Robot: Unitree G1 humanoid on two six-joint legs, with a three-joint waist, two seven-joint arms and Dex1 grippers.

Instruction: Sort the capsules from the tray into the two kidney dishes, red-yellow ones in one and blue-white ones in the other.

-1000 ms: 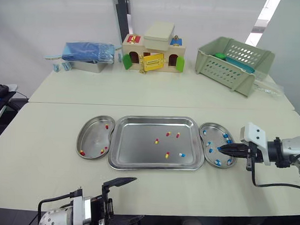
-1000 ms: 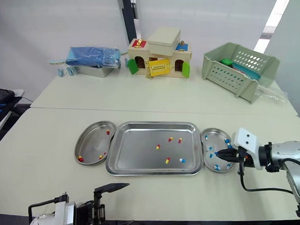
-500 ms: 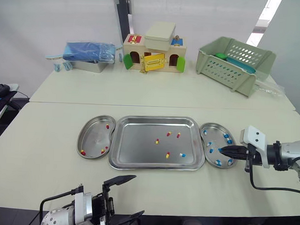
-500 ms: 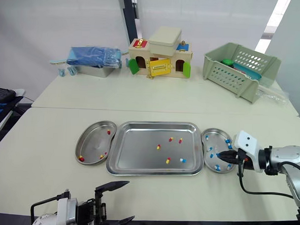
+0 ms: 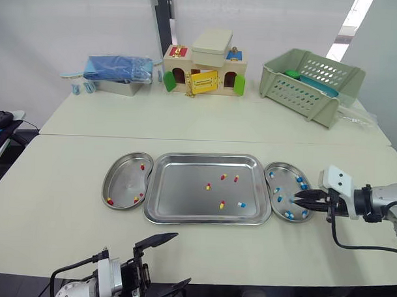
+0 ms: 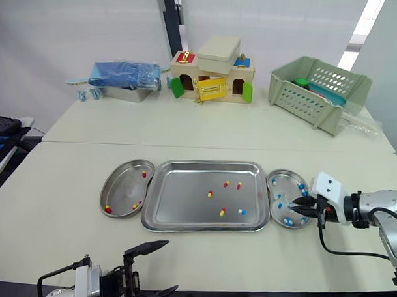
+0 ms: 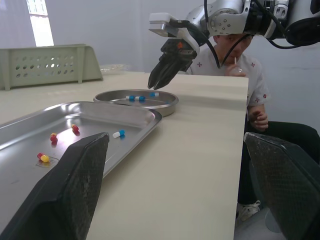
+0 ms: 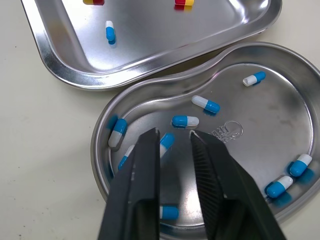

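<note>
Blue-white capsules (image 8: 185,121) under right hand (image 8: 174,132)

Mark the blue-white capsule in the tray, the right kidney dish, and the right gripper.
blue-white capsule (image 5: 241,205): left eye view, its middle.
right kidney dish (image 8: 265,130): right wrist view, bare floor of the dish.
right gripper (image 8: 172,134): right wrist view, midway between its fingertips.

Tray (image 5: 208,156): four red-yellow capsules (image 5: 207,186), one blue-white capsule (image 5: 241,205) | right hand (image 5: 294,201): over right kidney dish (image 5: 274,165), seemingly slightly parted | left hand (image 5: 172,261): by near table (image 5: 67,183) edge, spread wide
</note>
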